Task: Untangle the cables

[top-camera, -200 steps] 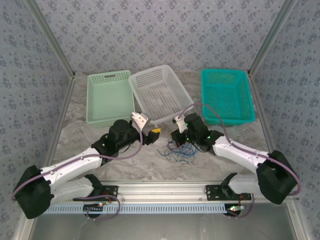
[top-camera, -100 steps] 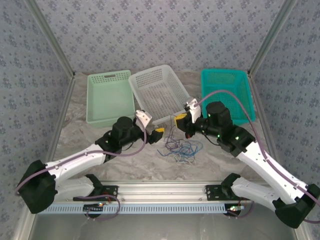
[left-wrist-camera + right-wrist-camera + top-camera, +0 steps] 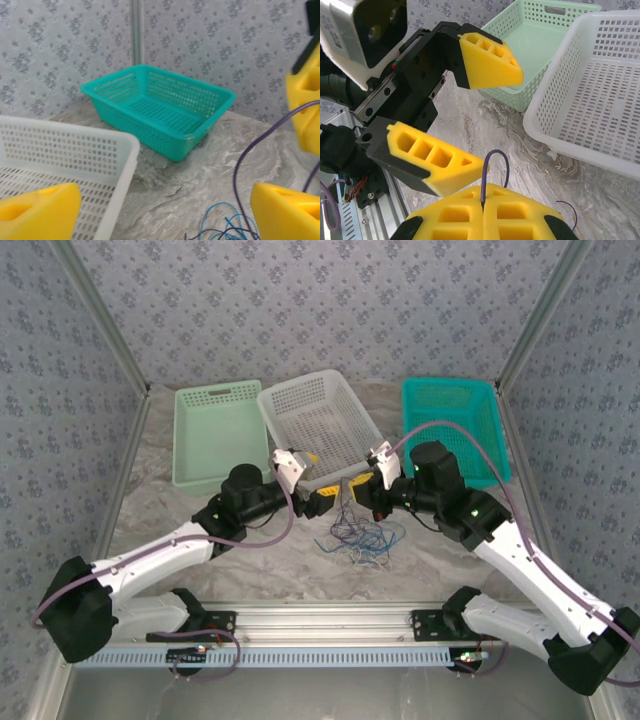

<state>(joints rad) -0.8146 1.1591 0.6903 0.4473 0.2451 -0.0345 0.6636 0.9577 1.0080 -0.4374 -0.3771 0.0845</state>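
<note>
The cables (image 3: 362, 540) lie as a small blue, dark and pale tangle on the marble table (image 3: 250, 560) between the arms. My right gripper (image 3: 356, 485) hovers above the tangle's far side, shut on a dark purple cable (image 3: 495, 156) that loops up out of its closed yellow pads (image 3: 482, 207). The same purple strand (image 3: 250, 150) hangs down to blue curls (image 3: 225, 225) in the left wrist view. My left gripper (image 3: 322, 486) faces it from the left, open, with its yellow fingers (image 3: 490, 62) wide apart and nothing between them (image 3: 165, 212).
Three baskets stand along the back: light green (image 3: 220, 435) on the left, white (image 3: 320, 425) in the middle, just behind both grippers, and teal (image 3: 455, 430) on the right. A metal rail (image 3: 320, 625) runs along the near edge.
My right gripper rose from the tangle, lifting a purple cable, and shifted slightly towards the baskets. The left gripper moved right towards it and opened its fingers wider.
</note>
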